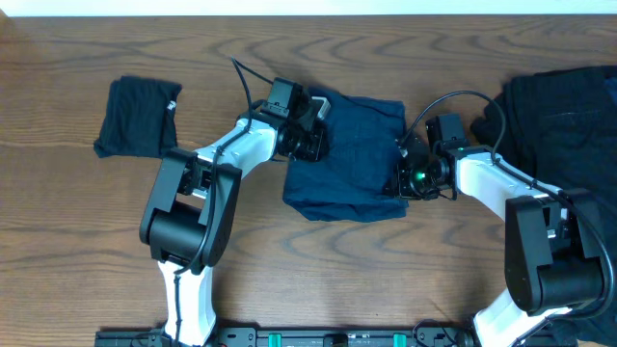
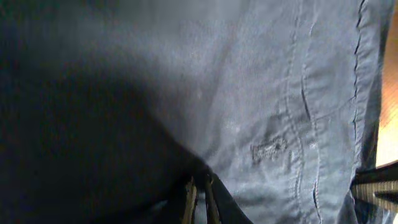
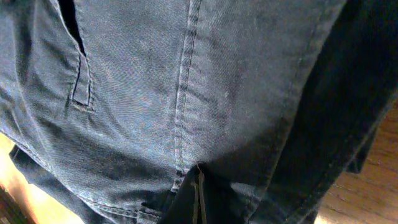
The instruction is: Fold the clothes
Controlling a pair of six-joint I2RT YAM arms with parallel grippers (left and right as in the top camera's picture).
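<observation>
Navy shorts point(image 1: 349, 159) lie mid table point(image 1: 289, 280), long axis running left to right between the arms; left end effector point(image 2: 199, 200) slides, shut, over the cloth; right end effector point(image 3: 198, 190) presses, shut, on the cloth near the right edge; each arm nearest its own side.

Soft, even light is falling across the tabletop point(image 1: 386, 280) in the overhead view, and its top edge is washing out white. Both wrist views are blurring against the navy cloth point(image 2: 280, 93). The left one is sinking into shadow at lower left, and glare is flaring in the right one's lower corners.
</observation>
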